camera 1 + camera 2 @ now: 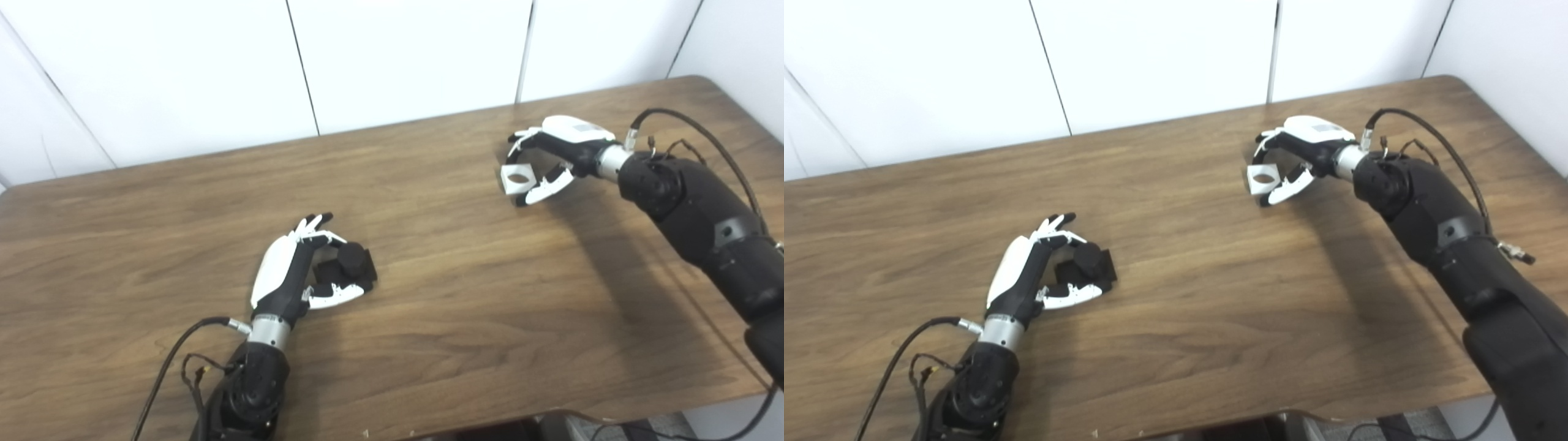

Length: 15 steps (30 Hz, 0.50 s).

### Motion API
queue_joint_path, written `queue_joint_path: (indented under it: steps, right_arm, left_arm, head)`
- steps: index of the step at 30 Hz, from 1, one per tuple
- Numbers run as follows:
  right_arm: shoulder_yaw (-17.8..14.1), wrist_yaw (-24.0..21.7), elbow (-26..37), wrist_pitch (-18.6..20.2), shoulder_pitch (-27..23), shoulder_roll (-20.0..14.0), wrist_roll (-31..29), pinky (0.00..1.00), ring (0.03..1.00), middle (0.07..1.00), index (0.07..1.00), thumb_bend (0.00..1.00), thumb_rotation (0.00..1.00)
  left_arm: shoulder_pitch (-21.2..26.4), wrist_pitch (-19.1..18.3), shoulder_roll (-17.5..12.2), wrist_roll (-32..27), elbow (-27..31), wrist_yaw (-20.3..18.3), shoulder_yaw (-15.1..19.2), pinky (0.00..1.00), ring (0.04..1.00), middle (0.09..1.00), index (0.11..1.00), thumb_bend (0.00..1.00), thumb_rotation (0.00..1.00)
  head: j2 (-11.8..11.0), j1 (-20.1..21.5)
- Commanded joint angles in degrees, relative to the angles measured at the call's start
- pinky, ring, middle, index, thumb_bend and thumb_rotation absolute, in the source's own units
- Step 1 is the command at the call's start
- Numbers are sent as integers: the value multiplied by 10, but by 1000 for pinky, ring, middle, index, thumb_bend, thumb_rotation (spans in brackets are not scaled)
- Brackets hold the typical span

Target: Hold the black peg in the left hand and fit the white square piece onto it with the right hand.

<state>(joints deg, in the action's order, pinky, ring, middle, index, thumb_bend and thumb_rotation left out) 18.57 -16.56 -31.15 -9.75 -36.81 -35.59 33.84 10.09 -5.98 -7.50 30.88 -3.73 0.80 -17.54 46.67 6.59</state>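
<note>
At the wooden table [429, 343], we are gripping the black peg [352, 262] in our left hand [294, 275], fingers and thumb curled around it low over the near-left part of the tabletop. Well apart, toward the far right, our right hand [551, 156] is pinching the white square piece [516, 178], its round hole facing the cameras.

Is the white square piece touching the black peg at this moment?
Apart. In the left eye view the white square piece sits in the right hand, with a wide stretch of bare table between it and the black peg in the left hand.
</note>
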Motion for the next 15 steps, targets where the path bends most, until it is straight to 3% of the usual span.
queue_joint_path:
  steps: [1, 7, 11, 13, 15]
  right_arm:
    - [-6, 8, 4, 0, -17, -17, 7, 975, 960, 920, 691, 806, 287]
    - [-6, 7, 8, 2, -15, -16, 6, 974, 959, 919, 688, 810, 289]
    - [-10, 18, 8, 1, -12, -13, 6, 959, 950, 904, 628, 794, 260]
    - [-12, 21, 11, 2, -9, -12, 3, 973, 954, 899, 534, 610, 186]
    - [-14, 29, 10, -2, -7, -10, 2, 978, 951, 885, 499, 545, 158]
  left_arm:
    - [-9, -21, -21, 22, -5, -7, 3, 1000, 1000, 944, 492, 518, 86]
    - [-10, -19, -21, 17, -3, -7, 6, 1000, 1000, 944, 492, 518, 86]
    - [-9, -22, -22, 19, -1, -9, 5, 1000, 1000, 946, 492, 519, 85]
    - [-10, -23, -21, 19, 0, -9, 5, 1000, 1000, 945, 492, 519, 85]
    - [-11, -23, -21, 20, 2, -9, 5, 1000, 1000, 946, 492, 519, 85]
  head:
    - [0, 0]
    - [2, 2]
    - [2, 2]
    - [3, 0]
    - [3, -1]
